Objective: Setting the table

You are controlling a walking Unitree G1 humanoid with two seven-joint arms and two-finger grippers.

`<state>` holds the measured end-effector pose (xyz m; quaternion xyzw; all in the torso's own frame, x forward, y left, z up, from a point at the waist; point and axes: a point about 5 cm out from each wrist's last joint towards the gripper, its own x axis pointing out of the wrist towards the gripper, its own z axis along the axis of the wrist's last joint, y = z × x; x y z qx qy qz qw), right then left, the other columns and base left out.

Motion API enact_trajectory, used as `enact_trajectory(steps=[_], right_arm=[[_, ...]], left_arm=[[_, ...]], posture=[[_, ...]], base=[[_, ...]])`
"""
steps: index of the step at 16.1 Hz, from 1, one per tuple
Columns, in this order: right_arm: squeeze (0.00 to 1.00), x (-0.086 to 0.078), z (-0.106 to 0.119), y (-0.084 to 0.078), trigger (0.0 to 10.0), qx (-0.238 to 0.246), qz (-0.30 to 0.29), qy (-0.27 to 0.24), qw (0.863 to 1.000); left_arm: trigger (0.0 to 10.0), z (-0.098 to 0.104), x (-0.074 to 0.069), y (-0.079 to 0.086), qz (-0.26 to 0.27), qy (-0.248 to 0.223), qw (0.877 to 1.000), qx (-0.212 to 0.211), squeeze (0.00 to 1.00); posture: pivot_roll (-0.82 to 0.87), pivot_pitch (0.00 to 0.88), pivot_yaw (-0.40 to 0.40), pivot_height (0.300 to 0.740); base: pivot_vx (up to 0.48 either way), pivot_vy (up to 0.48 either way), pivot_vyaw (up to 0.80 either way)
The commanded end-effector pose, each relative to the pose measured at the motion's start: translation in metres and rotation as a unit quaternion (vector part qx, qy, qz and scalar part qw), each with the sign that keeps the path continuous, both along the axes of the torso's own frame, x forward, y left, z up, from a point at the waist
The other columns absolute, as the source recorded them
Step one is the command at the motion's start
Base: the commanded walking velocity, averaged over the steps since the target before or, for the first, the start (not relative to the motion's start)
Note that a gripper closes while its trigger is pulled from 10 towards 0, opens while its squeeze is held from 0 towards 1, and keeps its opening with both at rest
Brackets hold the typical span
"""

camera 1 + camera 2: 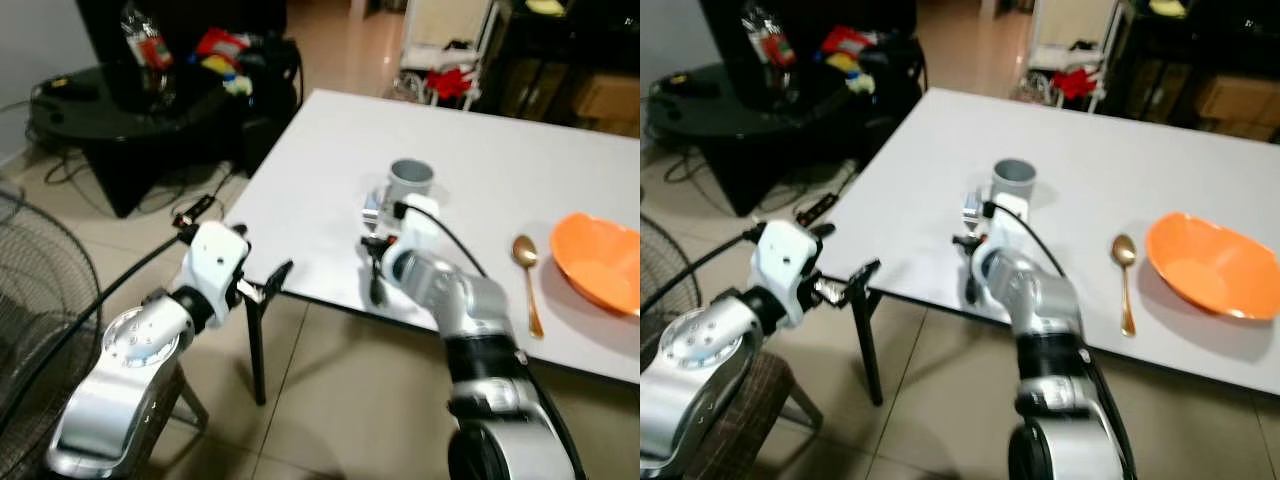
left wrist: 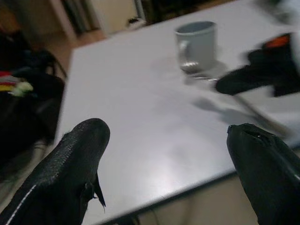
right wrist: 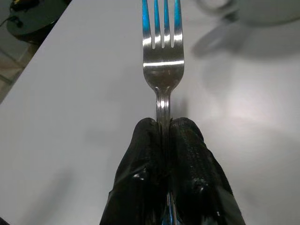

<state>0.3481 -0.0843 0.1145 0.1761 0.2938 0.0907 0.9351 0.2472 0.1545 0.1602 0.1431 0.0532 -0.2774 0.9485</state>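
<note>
1. A shiny silver metal fork (image 3: pixel 162 61) is pinched by its handle between the two black fingers of the right gripper (image 3: pixel 166 129), which are pressed tight together on it; its tines point out ahead of the gripper, over the white tabletop.
2. In the head views the right gripper (image 1: pixel 376 262) sits low over the near edge of the white rectangular table (image 1: pixel 480 170), just in front of a grey ceramic mug (image 1: pixel 409 181) that stands upright with its handle toward the robot's left.
3. From the right wrist the mug shows as a blurred pale shape near the fork's tines; whether they touch cannot be told.
4. Further to the robot's right, a gold-coloured metal spoon (image 1: pixel 527 275) lies flat on the table, bowl end away from the robot, just beside an orange plastic bowl (image 1: pixel 600 258).
5. The left gripper (image 1: pixel 270 282) hangs off the table's left corner, above the tiled floor, its fingers (image 2: pixel 70 164) spread wide apart with nothing between them.
6. Beyond the table's far left corner stands a low black stand (image 1: pixel 120 110) carrying coloured packets, with cables on the floor beside it.
</note>
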Motion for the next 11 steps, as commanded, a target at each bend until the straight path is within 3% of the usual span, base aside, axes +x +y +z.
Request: enact_trajectory(steps=[1,5,11], right_arm=[[0.0,0.005,-0.002,0.003,10.0,0.012,-0.011,0.004,1.0],[0.0,0.02,-0.003,0.02,10.0,0.031,-0.041,0.011,0.999],[0.0,0.025,-0.009,0.028,10.0,0.071,-0.12,0.05,0.989]], left_arm=[[10.0,0.003,-0.004,-0.001,-0.017,0.005,1.0,0.0,0.0],[10.0,0.004,-0.01,0.001,-0.027,0.015,1.0,0.003,0.0],[10.0,0.006,-0.017,0.001,-0.041,0.028,0.999,0.013,0.0]], posture=[[0.14,0.0,-0.024,0.74],[0.14,0.007,-0.021,0.74],[0.16,0.043,-0.017,0.74]], base=[[0.0,0.0,0.0],[0.0,0.0,0.0],[0.0,0.0,0.0]])
